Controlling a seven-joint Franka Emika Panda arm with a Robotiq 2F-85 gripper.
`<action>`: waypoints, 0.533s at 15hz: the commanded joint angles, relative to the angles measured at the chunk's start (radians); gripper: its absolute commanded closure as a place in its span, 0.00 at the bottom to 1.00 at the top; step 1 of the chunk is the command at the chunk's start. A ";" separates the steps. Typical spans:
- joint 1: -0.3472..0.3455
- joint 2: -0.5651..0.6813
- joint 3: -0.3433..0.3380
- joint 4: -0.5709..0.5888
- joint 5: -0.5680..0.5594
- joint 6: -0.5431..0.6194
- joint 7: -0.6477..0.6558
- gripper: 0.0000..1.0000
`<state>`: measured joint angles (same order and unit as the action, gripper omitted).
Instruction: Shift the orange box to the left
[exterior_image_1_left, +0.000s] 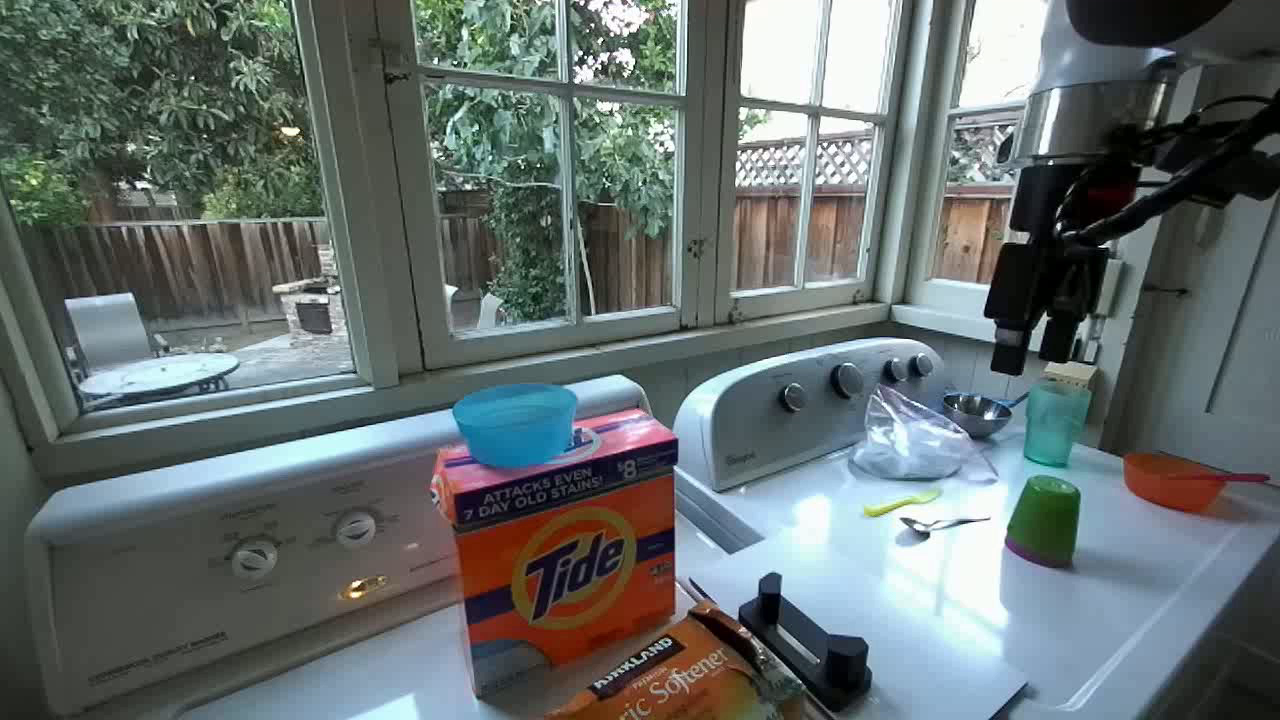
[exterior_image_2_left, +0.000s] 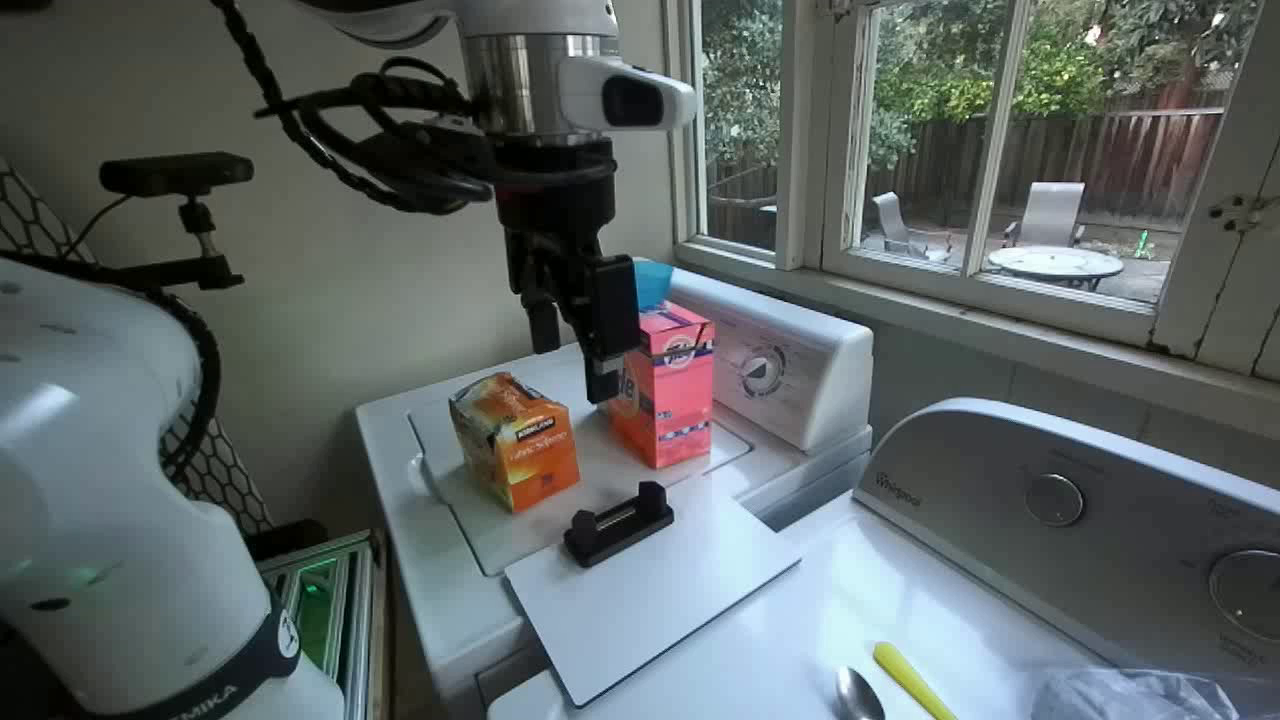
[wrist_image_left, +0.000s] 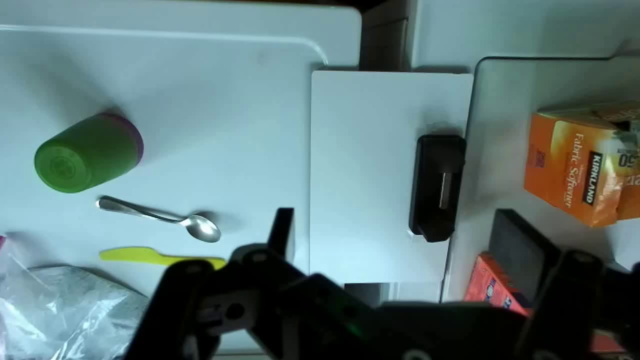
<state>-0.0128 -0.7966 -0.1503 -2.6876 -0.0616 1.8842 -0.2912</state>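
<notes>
The orange box (exterior_image_1_left: 570, 570) is an upright Tide carton on the white washer top, in front of its control panel. A blue bowl (exterior_image_1_left: 515, 425) sits on top of it. The box also shows in an exterior view (exterior_image_2_left: 680, 395), partly behind the gripper, and in the wrist view (wrist_image_left: 492, 287), mostly hidden by the gripper. My gripper (exterior_image_2_left: 575, 355) points down in the air, above and apart from the box. In the wrist view its fingers (wrist_image_left: 397, 232) are wide apart with nothing between them. The gripper also shows in an exterior view (exterior_image_1_left: 1035, 350) at the upper right.
A Kirkland softener box (exterior_image_2_left: 520, 440) stands near the orange box. A black holder (exterior_image_2_left: 620, 525) is on a white board (exterior_image_2_left: 650, 600) bridging the machines. A green cup (exterior_image_1_left: 1043, 520), spoon (exterior_image_1_left: 940, 523), yellow knife (exterior_image_1_left: 900, 502), plastic bag (exterior_image_1_left: 915, 445) and orange bowl (exterior_image_1_left: 1170, 480) lie on the adjacent machine.
</notes>
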 joint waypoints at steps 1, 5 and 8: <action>0.000 0.000 0.001 0.002 0.001 -0.002 0.000 0.00; 0.000 0.000 0.001 0.002 0.001 -0.002 0.000 0.00; 0.027 0.006 -0.006 -0.017 0.043 -0.004 -0.010 0.25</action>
<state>-0.0123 -0.7964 -0.1503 -2.6875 -0.0612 1.8846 -0.2912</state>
